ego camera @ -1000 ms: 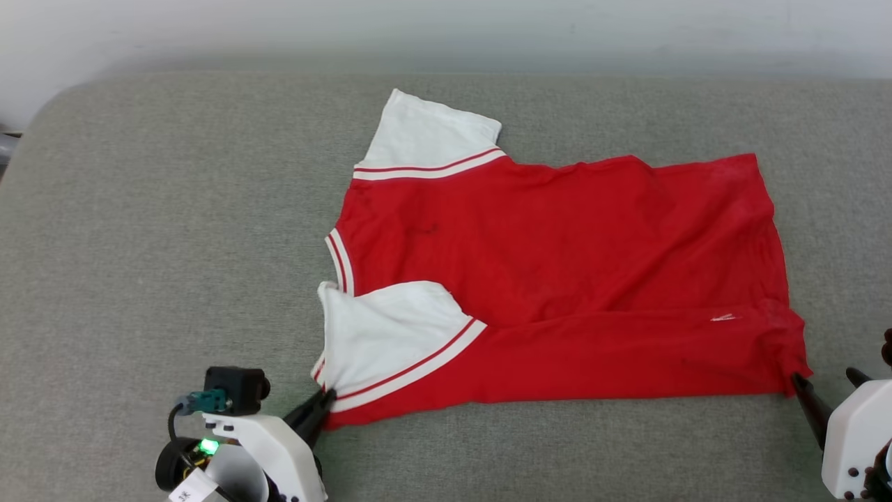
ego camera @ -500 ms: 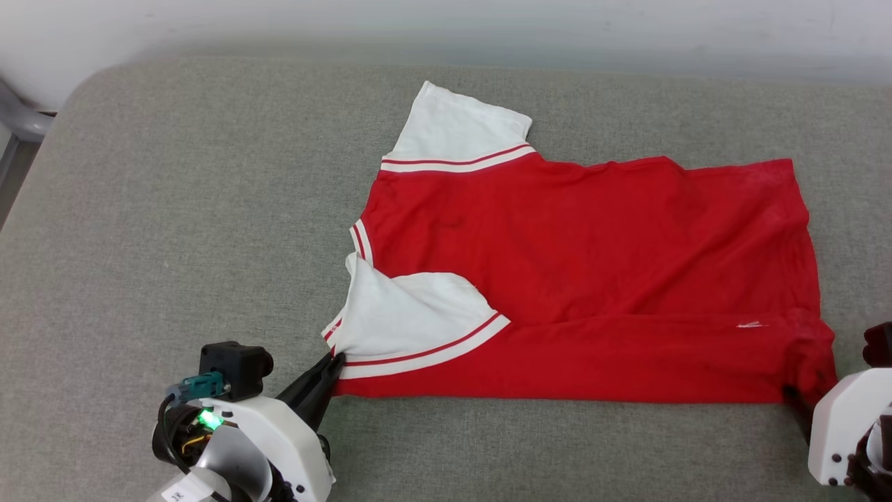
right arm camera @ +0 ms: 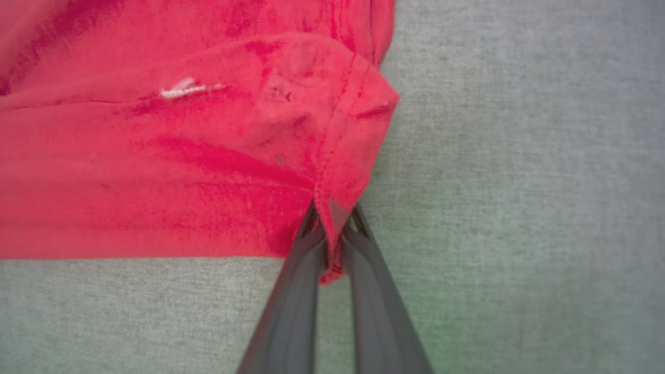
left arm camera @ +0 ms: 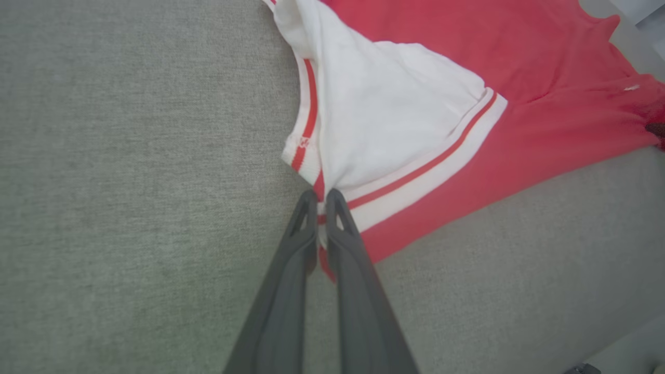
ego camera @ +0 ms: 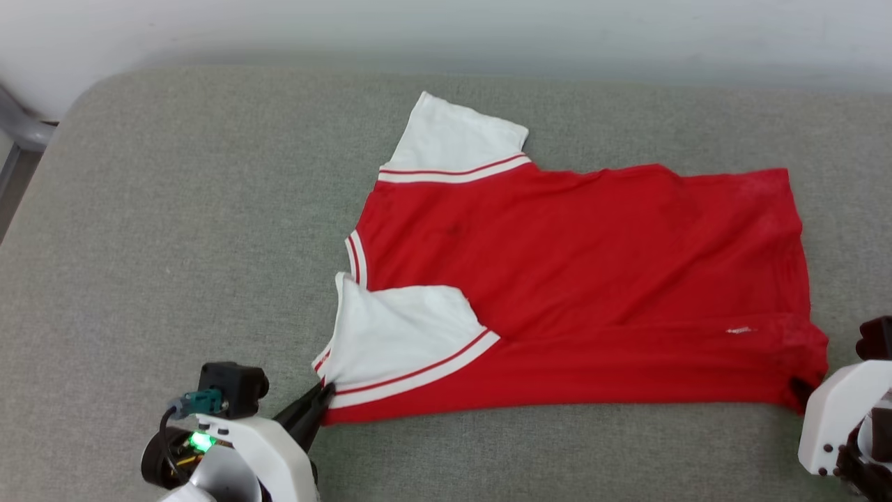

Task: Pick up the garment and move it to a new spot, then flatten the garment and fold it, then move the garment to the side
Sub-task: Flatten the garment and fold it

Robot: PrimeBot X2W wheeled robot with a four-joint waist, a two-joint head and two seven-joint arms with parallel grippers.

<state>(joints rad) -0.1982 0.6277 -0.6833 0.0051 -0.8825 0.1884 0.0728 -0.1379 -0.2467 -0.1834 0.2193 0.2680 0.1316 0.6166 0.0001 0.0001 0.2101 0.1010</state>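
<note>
The right gripper [right arm camera: 332, 218], its fingers spread beside the hem a second ago, has clamped shut on the garment's [ego camera: 578, 265] near hem corner [right arm camera: 358, 130], with red cloth bunched between the fingers. The left gripper [left arm camera: 321, 200] is shut on the striped edge of the near white sleeve [left arm camera: 384, 114]. Between them the jersey lies spread right of the middle of the grey padded surface [ego camera: 174, 244], collar to the robot's left, hem to its right, and the near sleeve turned up onto the body. Flattening looks done and the fold appears to be in hand. The next move calls for both grippers to open and let go of the near edge.
</note>
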